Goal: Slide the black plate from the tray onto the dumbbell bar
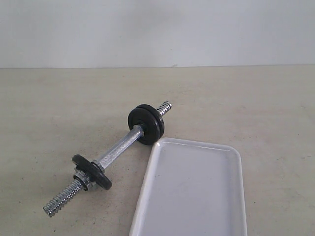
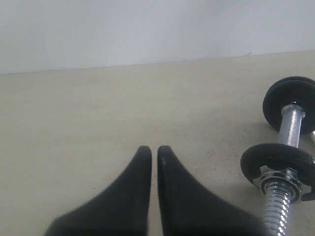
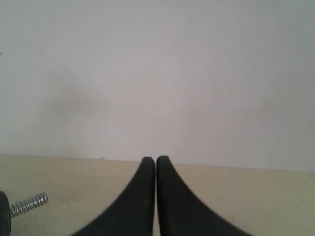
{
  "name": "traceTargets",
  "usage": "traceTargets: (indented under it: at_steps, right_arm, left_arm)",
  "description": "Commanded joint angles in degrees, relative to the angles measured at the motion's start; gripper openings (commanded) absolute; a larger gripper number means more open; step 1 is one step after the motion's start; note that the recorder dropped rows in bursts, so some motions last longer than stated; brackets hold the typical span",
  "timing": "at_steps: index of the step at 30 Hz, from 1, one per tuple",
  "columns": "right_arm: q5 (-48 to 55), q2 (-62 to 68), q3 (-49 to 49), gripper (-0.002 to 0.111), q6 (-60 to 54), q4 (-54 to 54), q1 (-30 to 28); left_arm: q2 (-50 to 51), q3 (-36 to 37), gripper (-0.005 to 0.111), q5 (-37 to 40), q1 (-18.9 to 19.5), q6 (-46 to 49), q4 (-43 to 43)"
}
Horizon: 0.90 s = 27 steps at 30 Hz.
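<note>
Judging by the flat round black iron plate [image 1: 146, 123] threaded on the shiny chrome dumbbell bar [image 1: 120, 145], eleven o'clock from the glossy white tray [image 1: 192, 196], the clenched, empty left claw [image 2: 154, 150] and right claw [image 3: 155, 160] should avoid nudging it.

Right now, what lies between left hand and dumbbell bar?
Only bare tabletop separates the left hand from the dumbbell bar, shown in the left wrist view.

1. I read this as a lab/test bench setup, not a home.
2. Bkgd: plain pale wall [image 1: 157, 29], flat beige counter [image 1: 54, 108] w/ faint specks.
3. On it, staged-looking props: dumbbell bar [image 1: 120, 146], white tray [image 1: 197, 196].
</note>
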Motion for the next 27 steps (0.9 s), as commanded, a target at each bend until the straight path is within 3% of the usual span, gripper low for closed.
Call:
traceTargets:
  at_steps: [1,6,11,16,27]
  right_arm:
    - [-8.6,-0.3,6.5,0.000,2.2,1.1,-0.2]
    - [-5.0,-0.3,6.5,0.000,-1.2,0.9,-0.2]
    - [8.4,-0.3,6.5,0.000,-4.7,0.6,-0.2]
    - [14.3,-0.3,6.5,0.000,-5.6,0.3,-0.2]
    - [16.4,-0.3,6.5,0.000,-5.4,0.1,-0.2]
  left_arm:
    - [-0.2,0.0,0.004,-0.2,0.1,0.4,-0.3]
    - [-0.2,0.0,0.004,-0.2,0.1,0.4,-0.3]
    - [-0.2,0.0,0.004,-0.1,0.1,0.4,-0.3]
    - [-0.2,0.0,0.004,-0.1,0.1,0.4,-0.3]
    - [-0.2,0.0,0.004,-0.2,0.1,0.4,-0.3]
